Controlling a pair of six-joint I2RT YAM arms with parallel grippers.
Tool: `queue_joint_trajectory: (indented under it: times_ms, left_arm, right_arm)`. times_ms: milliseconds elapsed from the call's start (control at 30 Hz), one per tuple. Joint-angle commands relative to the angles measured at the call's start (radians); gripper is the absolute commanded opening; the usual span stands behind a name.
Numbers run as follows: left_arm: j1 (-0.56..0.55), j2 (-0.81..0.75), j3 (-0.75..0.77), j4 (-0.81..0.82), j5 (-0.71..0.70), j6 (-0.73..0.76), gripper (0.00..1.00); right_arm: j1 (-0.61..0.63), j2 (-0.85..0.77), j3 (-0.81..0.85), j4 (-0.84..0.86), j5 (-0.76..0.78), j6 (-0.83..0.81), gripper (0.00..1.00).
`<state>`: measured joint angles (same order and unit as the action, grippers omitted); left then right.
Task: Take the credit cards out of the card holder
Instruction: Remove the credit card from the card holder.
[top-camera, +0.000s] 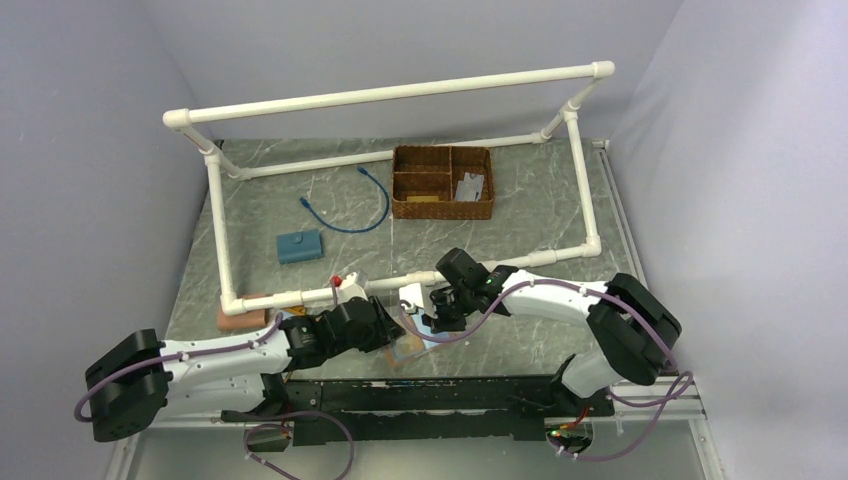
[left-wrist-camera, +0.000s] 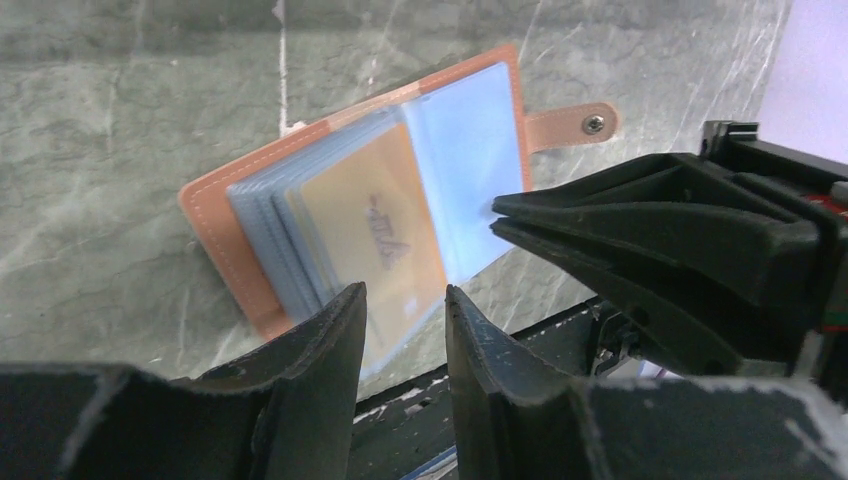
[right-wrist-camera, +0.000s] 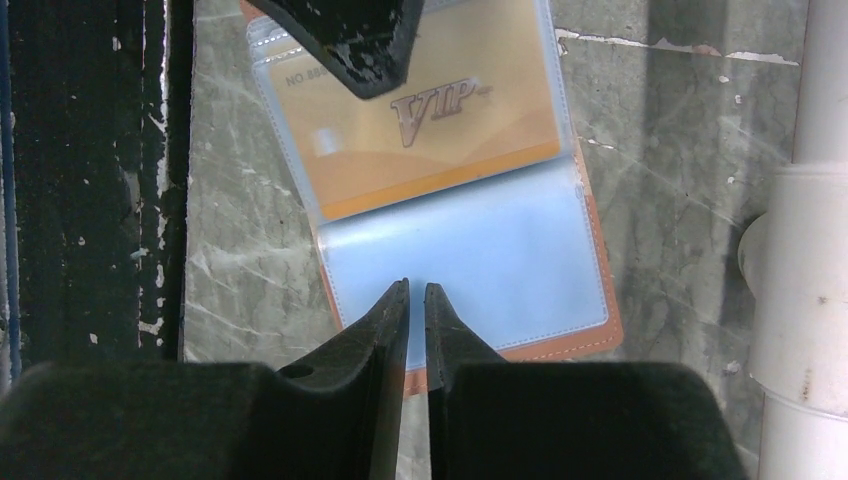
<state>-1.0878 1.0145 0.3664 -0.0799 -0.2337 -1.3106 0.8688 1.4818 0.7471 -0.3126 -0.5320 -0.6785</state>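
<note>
On the table (top-camera: 520, 200), bottom centre of the top view, the holder (right-wrist-camera: 470, 250) lay open. The right jaws, nearly closed, pressed on its empty page; the left jaws stood part open at the card's (left-wrist-camera: 370, 230) edge, grip unclear. Extraction looked barely begun: next, clamp the card and slide it out.

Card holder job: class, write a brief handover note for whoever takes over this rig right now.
Grippers: left gripper open, astride the near edge of the yellow card. The right gripper is almost shut, apparently holding down an empty clear sleeve of the card holder.
Things: the card holder lies open on the table under the grippers; the yellow card sits in its sleeve.
Done: holder opened.
Left: draw that card out, then check the sleeves behind it.
</note>
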Motion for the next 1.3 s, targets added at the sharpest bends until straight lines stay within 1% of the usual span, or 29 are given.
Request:
queue_joint_trajectory:
  times_ms: [0, 367, 533, 867, 1267]
  left_arm:
    - [0.003, 0.03, 0.063, -0.008, -0.009, -0.01, 0.4]
    - [0.003, 0.059, 0.115, -0.133, -0.033, -0.054, 0.42]
    - [0.003, 0.079, 0.12, -0.137, -0.028, -0.065, 0.44]
    - [0.003, 0.134, 0.143, -0.133, -0.013, -0.066, 0.45]
    - [0.003, 0.083, 0.128, -0.12, -0.012, -0.027, 0.45]
  right_arm:
    - [0.007, 0.004, 0.036, 0.018, 0.001, -0.014, 0.13]
    - [0.01, 0.022, 0.044, 0.01, 0.011, -0.012, 0.13]
    - [0.013, 0.027, 0.047, 0.007, 0.014, -0.012, 0.12]
    - [0.016, 0.032, 0.049, 0.002, 0.018, -0.013, 0.12]
    - [0.024, 0.044, 0.06, -0.015, 0.026, -0.02, 0.12]
